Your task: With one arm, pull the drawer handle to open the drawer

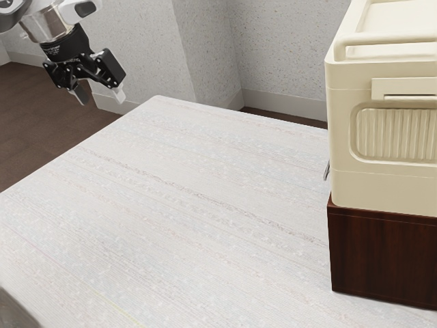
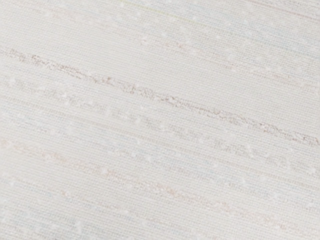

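Cream plastic makes up the boxy, round-cornered cabinet point(image 1: 341, 140), which has a ribbed oblong panel point(image 1: 399, 134) set into the side facing the exterior camera and sits on a dark reddish-brown wooden base point(image 1: 382, 253). The small curved silvery metal handle point(image 1: 327, 170) is low on the cabinet's side that faces the arm, jutting a little over the pale striped tabletop point(image 1: 205, 198). The black two-finger gripper with light tips point(image 1: 101, 96) hangs well apart from the cabinet, on the arm's side and higher than the handle, its fingers spread with nothing between them. From this, the step in hand looks to be the approach, with the pull not begun. The next move calls for carrying the gripper across toward the cabinet, lowering it to the handle's height and turning it so that the fingers can straddle the metal before they close; only then does a straight draw away from the cabinet make sense. Coming in too high would likely bump the cream wall. As for containers, the cabinet's drawer front is too edge-on to make out, though it seems shut, and what the cabinet holds cannot be told.
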You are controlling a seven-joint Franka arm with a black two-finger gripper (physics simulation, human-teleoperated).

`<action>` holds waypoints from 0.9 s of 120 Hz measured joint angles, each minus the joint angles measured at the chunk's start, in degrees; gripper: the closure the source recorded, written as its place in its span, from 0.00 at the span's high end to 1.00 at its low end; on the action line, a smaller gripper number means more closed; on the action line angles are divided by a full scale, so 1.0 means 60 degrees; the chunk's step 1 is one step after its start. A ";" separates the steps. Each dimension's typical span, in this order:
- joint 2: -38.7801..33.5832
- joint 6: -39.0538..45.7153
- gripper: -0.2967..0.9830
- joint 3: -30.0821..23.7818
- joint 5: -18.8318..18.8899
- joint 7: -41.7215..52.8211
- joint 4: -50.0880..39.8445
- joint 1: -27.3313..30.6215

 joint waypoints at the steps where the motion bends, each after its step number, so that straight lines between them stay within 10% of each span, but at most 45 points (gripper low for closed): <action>1: 0.0000 0.0000 0.77 0.0002 0.0000 0.0000 0.0000 -0.0002; 68: -0.0617 0.0143 0.77 -0.0495 -0.0297 -0.0106 0.1255 -0.1136; 108: -0.1632 0.0228 0.77 -0.0393 0.0130 -0.0216 -0.0328 0.0760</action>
